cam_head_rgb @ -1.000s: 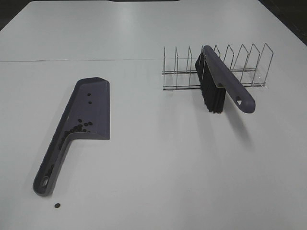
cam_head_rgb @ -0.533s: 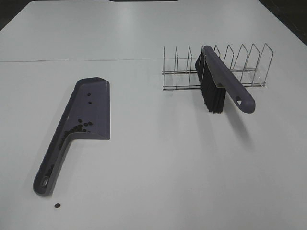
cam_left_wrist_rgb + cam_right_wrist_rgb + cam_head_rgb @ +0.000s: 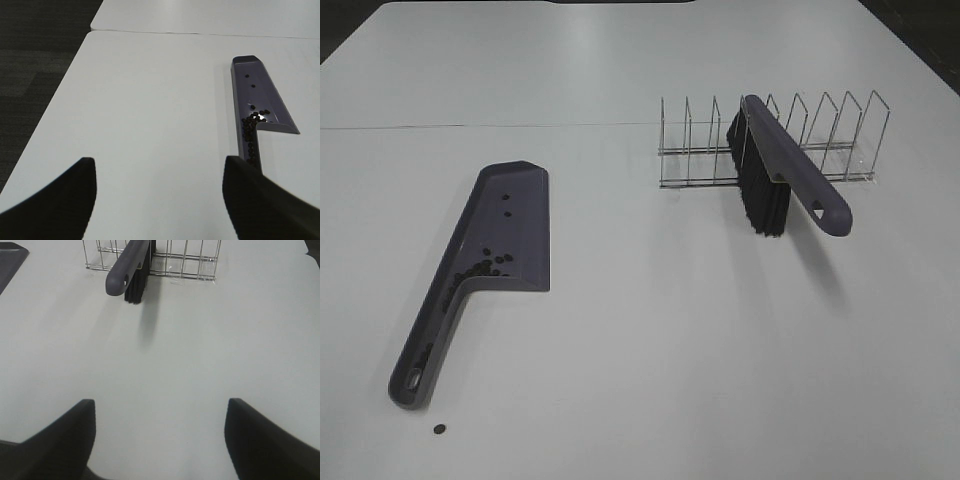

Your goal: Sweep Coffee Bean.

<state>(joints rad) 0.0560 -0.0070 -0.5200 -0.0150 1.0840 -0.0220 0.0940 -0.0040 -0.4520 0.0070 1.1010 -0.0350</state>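
Nothing shifted since the earlier frames: same lie of the dustpan [image 3: 505, 235], same rest of the brush [image 3: 780, 180] in the wire rack [image 3: 840, 135]. Left gripper [image 3: 159, 192] parted wide in its wrist view, empty, hovering over bare table [image 3: 650, 350] short of the pan's handle. Right gripper [image 3: 159, 432] likewise spread and empty, well apart from the brush handle. Coffee bean [image 3: 478, 268] mostly gathered inside the pan near the step toward the handle, two specks farther up the tray, a few down in the handle channel, and one stray bean [image 3: 439, 429] loose on the table just beside the handle end. Probably near done, save that stray. Risks from here: lifting the pan by its handle and tilting the mouth down, spilling the heap back out; nudging the pan while reaching, rolling beans off the open lip; flicking the stray away instead of into the pan with stiff bristles; snagging the brush on the rack wires and dragging the rack along on withdrawal.
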